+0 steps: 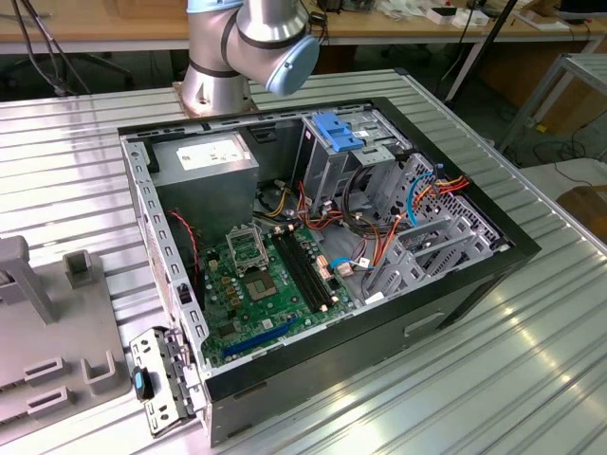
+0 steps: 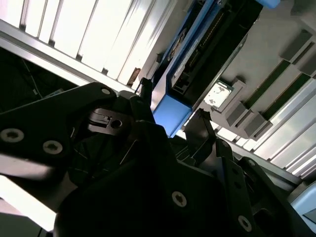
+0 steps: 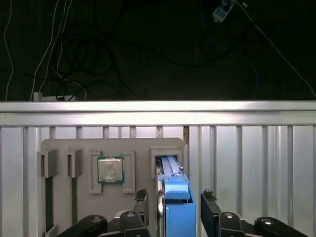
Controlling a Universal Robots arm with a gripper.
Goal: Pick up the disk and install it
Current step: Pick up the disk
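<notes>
Tool (image 3: pixel 174 196) open, jaws astride the disk (image 3: pixel 177 210). One finger (image 3: pixel 142 197) sits on each flank w/ a thin gap showing both sides, so not clamped.

Disk stands on edge btwn the jaws, blue rail end toward the tool, its far end down in a slot of the grey tray (image 3: pixel 64 145). Second wrist view agrees: tool (image 2: pixel 173 101) either side of disk's blue end (image 2: pixel 170 113), dark body running away from the tool.

Just beyond the tool to one side, a square chip (image 3: pixel 110 170) lies flat in its own tray pocket; two upright slots further along.

Tray lies on the ribbed metal counter (image 3: pixel 247 158).

Exterior view: arm base (image 1: pixel 237 47) behind an open PC case (image 1: pixel 171 284), green board (image 1: pixel 266 284) inside, blue bracket (image 1: pixel 340 131) atop the drive cage.
</notes>
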